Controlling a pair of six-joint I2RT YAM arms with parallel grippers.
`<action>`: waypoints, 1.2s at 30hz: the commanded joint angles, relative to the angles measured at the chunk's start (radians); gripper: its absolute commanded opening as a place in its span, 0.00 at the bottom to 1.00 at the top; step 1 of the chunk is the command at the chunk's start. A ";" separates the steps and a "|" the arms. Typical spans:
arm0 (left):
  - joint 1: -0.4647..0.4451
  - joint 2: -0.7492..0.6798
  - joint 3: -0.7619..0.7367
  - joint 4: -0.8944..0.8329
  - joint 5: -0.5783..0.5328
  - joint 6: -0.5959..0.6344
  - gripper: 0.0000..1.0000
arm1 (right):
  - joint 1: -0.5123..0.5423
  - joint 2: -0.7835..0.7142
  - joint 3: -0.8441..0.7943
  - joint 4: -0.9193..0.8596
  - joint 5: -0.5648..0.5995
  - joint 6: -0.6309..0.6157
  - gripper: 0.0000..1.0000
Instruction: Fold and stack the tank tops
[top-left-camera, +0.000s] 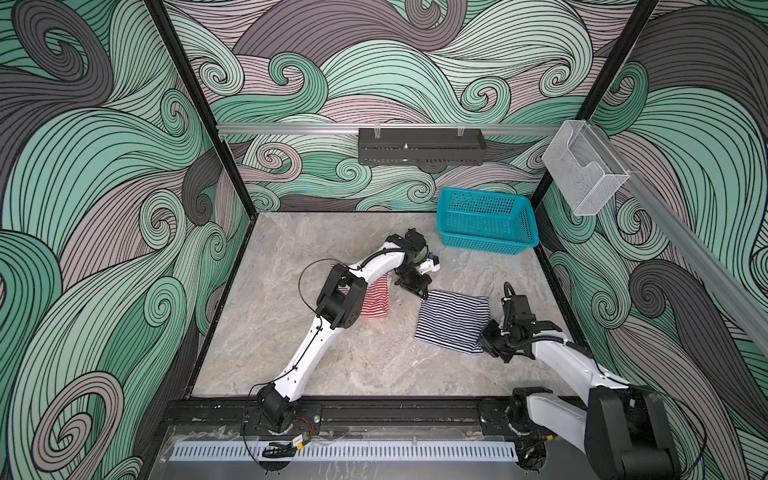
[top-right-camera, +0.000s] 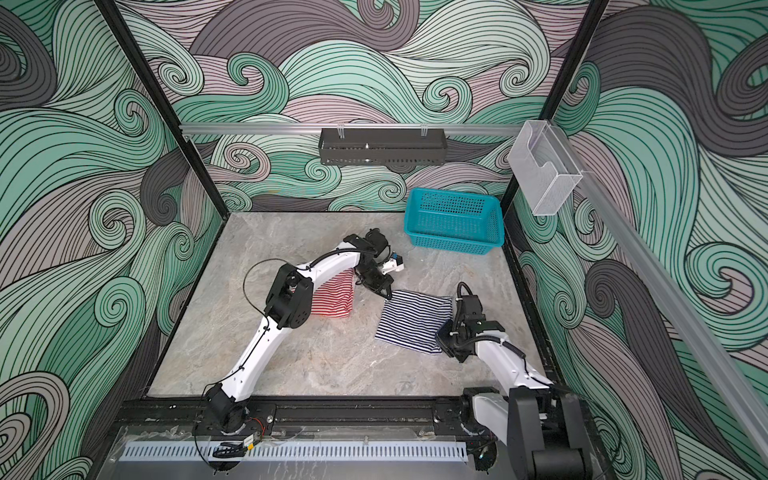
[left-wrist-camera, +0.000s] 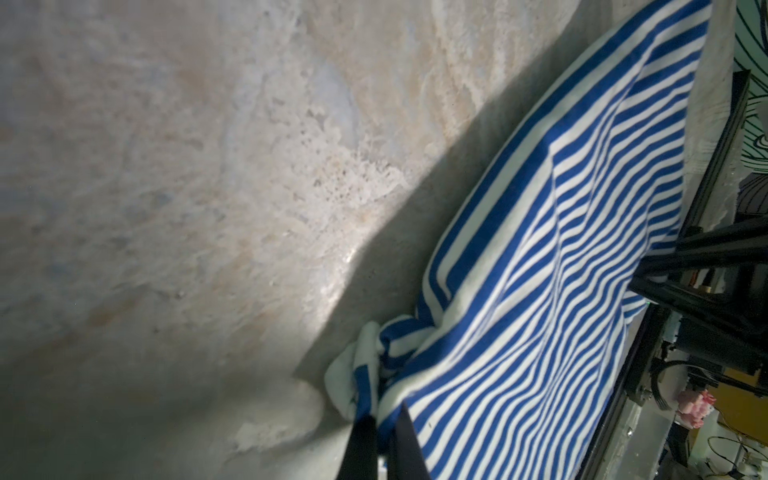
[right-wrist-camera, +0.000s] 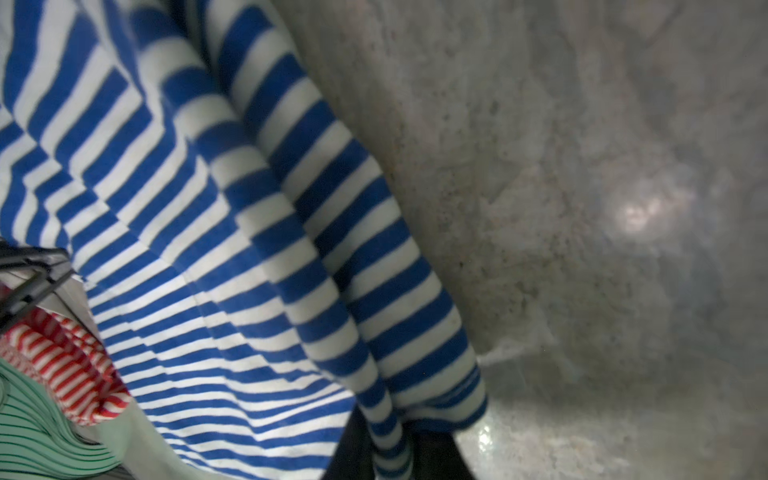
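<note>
The navy-and-white tank top (top-left-camera: 451, 322) (top-right-camera: 411, 322) lies folded into a rough square, right of the table's middle, in both top views. My left gripper (top-left-camera: 424, 296) (top-right-camera: 388, 296) reaches across to its far left corner. In the left wrist view this gripper (left-wrist-camera: 382, 419) is shut on a bunched corner of the striped cloth (left-wrist-camera: 540, 270). My right gripper (top-left-camera: 484, 340) (top-right-camera: 440, 338) is at the near right corner. In the right wrist view it (right-wrist-camera: 392, 440) is shut on a fold of the cloth (right-wrist-camera: 208, 249). The red-and-white tank top (top-left-camera: 376, 301) (top-right-camera: 332, 297) (right-wrist-camera: 70, 365) lies folded to the left, partly hidden by my left arm.
A teal mesh basket (top-left-camera: 486, 220) (top-right-camera: 455, 220) stands at the back right of the marble table (top-left-camera: 332, 361). A black rack (top-left-camera: 419, 145) hangs on the back rail. A white wire-mesh holder (top-left-camera: 582, 166) hangs on the right rail.
</note>
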 joint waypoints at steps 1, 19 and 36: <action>-0.008 0.032 0.025 -0.032 0.001 0.009 0.00 | -0.002 0.005 0.001 0.031 -0.020 0.007 0.00; 0.024 -0.183 0.030 -0.041 -0.055 0.067 0.00 | 0.091 -0.094 0.185 -0.104 0.016 0.018 0.00; 0.181 -0.310 0.037 -0.082 -0.103 0.095 0.00 | 0.296 0.132 0.452 -0.047 0.063 0.057 0.00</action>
